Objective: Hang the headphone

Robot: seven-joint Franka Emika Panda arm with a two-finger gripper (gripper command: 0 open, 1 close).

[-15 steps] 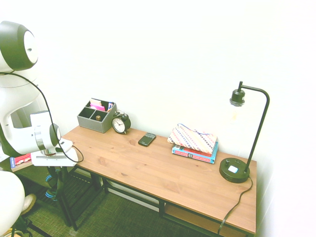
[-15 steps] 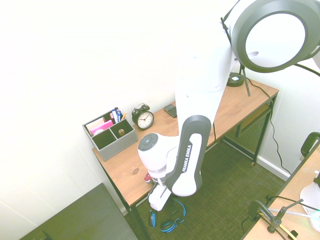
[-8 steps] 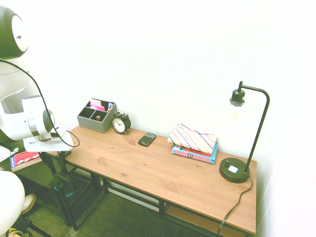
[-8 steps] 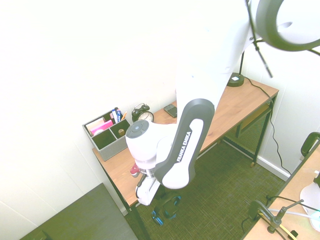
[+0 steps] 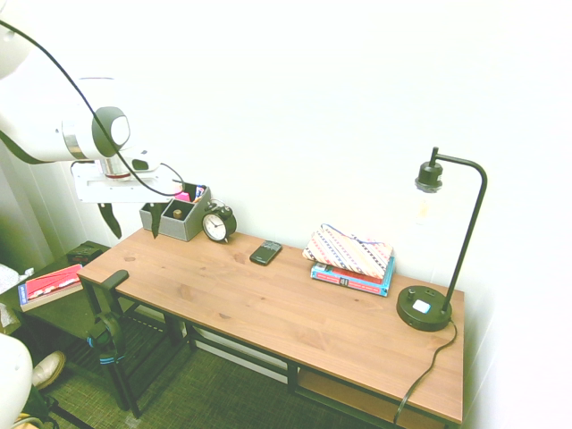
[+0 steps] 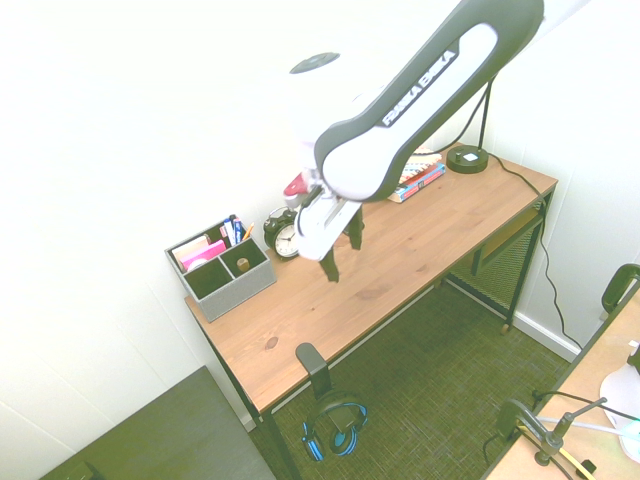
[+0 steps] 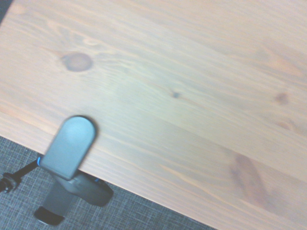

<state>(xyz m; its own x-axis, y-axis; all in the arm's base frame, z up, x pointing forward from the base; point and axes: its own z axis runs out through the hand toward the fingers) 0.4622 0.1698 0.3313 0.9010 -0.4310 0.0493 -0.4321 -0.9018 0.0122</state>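
Hanging from the black hook (image 6: 313, 362) at the edge of the wooden tabletop (image 6: 420, 246), the blue-and-black headphone (image 6: 337, 424) below it, the empty pincer (image 6: 343, 262) above the tabletop with its two fingers apart, the alarm clock (image 6: 284, 236) standing beside the gray organizer (image 6: 230, 279).

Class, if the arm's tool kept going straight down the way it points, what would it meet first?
Probably the bare desktop beneath the tool, though its exact depth is unclear.

Dark hook (image 7: 72, 146) on wooden desk (image 7: 168, 110) edge; headphone (image 7: 88, 188) beneath, blurred.
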